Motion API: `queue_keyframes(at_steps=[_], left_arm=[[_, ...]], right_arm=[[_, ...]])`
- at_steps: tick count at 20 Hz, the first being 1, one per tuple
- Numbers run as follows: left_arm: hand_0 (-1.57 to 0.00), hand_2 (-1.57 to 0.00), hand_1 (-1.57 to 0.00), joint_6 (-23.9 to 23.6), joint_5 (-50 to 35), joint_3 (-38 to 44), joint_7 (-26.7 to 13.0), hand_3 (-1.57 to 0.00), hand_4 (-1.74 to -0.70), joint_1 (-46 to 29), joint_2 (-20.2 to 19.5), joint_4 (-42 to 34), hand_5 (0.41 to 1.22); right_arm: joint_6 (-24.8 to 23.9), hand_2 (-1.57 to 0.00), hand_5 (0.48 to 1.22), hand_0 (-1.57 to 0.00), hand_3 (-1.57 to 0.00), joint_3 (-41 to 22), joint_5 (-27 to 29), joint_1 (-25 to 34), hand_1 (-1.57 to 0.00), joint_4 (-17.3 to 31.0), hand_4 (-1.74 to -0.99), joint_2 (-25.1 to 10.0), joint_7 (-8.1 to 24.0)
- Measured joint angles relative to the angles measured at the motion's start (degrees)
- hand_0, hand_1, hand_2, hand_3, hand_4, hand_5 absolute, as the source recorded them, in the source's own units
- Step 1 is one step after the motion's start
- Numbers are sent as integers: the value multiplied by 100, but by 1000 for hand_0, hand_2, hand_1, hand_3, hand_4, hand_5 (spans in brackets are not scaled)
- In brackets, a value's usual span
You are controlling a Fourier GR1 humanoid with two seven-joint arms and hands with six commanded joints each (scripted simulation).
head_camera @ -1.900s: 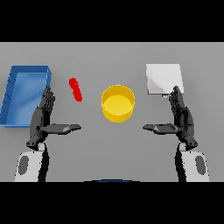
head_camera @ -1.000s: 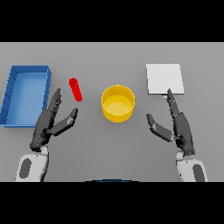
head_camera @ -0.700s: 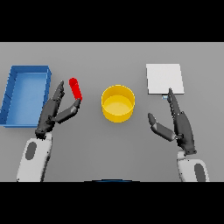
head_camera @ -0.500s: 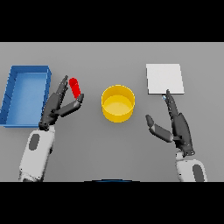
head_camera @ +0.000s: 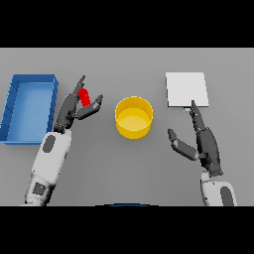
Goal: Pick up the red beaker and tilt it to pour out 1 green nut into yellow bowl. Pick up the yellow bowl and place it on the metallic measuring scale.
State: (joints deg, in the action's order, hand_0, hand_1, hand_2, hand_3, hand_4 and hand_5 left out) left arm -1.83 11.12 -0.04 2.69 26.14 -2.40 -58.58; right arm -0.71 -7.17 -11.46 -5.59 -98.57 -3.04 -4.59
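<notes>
— Where does your left hand stand?

— At the red beaker, which stands on the table between the blue tray and the yellow bowl, nearer the tray. My fingers and thumb are spread on either side of it and not closed; nothing is grasped. I cannot tell whether they touch it.

— What could go wrong?

— The beaker is a small, smooth, rounded tube standing upright, so I judge it may tip or skid away if one finger meets it before the thumb does. A pinch near its end could make it swivel. If its mouth dips as I lift, the nut could spill short of the bowl. I see no green nut from here, so I cannot say where it sits.

— And the rest?

— The bowl is a round, glossy, straight-walled cup, light by the look of it and easy to knock. The scale is a flat, pale square plate, well apart from the bowl. My right hand rests idle just below the scale, fingers straight, holding nothing.
</notes>
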Motion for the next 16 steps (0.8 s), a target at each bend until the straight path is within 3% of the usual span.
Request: queue_keyframes(at_steps=[4, 7, 9, 11, 12, 14, 16], left_arm=[[1, 1, 1, -34, -115, 208, 313, 1, -1270, 253, 39, 514, 700], [-4, -54, -7, -48, -329, 460, 829, -37, -1328, 419, 120, 881, 738], [-207, -287, -230, -110, -383, 543, 953, -254, -1401, 496, 201, 1058, 787], [-551, -662, -588, -312, -367, 611, 1031, -728, -1471, 597, 296, 1227, 943], [-755, -844, -783, -492, -285, 631, 1016, -884, -1519, 683, 292, 1342, 999], [-1049, -1106, -1067, -732, -13, 504, 1161, -1058, -1589, 737, 309, 1425, 1079], [-1237, -1273, -1248, -780, 64, 420, 1143, -1154, -1636, 833, 327, 1510, 1130]], right_arm=[[25, 1, 643, 1, 1, 24, 31, -107, 1, -67, -1244, -47, -32], [-6, 1, 644, 1, 1, 42, 29, -66, 1, -43, -1244, -34, 13], [-16, 1, 645, 1, 1, 32, 23, -87, 1, -69, -1240, -21, -19], [-30, 1, 648, 1, 1, 25, 9, -94, 1, -63, -1237, -6, 16], [-35, 1, 648, 1, 1, 32, -7, -103, 1, -52, -1239, -24, -17], [11, 1, 648, 1, 1, 74, 73, -80, 1, -107, -1239, -67, 31], [-33, 1, 650, 1, 1, 41, 10, -60, 1, -79, -1242, -22, 54]])
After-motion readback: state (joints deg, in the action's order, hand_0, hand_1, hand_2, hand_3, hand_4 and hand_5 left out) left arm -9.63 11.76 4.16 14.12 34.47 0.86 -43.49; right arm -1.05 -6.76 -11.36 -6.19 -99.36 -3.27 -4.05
